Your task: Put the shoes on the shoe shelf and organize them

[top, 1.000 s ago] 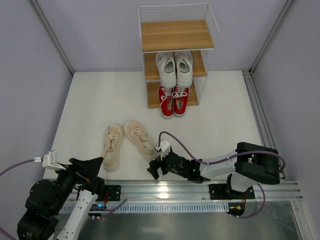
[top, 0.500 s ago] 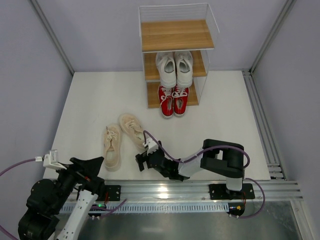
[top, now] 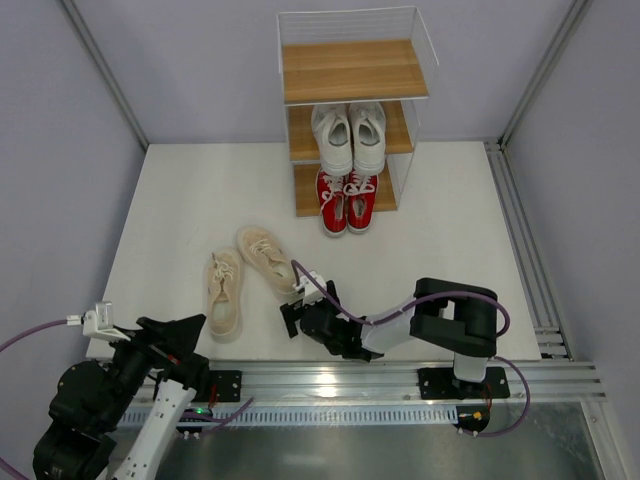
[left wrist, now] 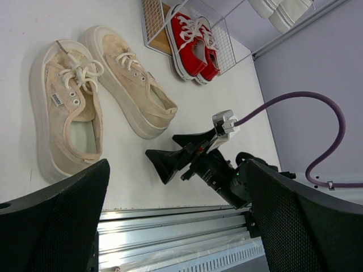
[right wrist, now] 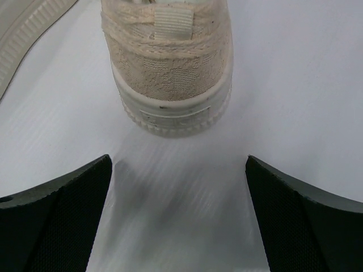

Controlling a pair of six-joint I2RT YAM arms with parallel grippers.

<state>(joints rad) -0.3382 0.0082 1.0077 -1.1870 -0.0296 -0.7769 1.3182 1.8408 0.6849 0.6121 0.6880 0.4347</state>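
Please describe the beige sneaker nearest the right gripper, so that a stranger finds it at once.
On the white table, in front of the shoe shelf, two beige sneakers lie side by side. It is the right one, its heel facing the open right gripper. It lies slanted; its neighbour lies straight.

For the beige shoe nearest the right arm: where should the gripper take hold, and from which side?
Grip the heel of that beige shoe, coming from the near side. It sits flat on its sole with the heel facing the open right gripper, and the heel looks narrower than the jaw gap.
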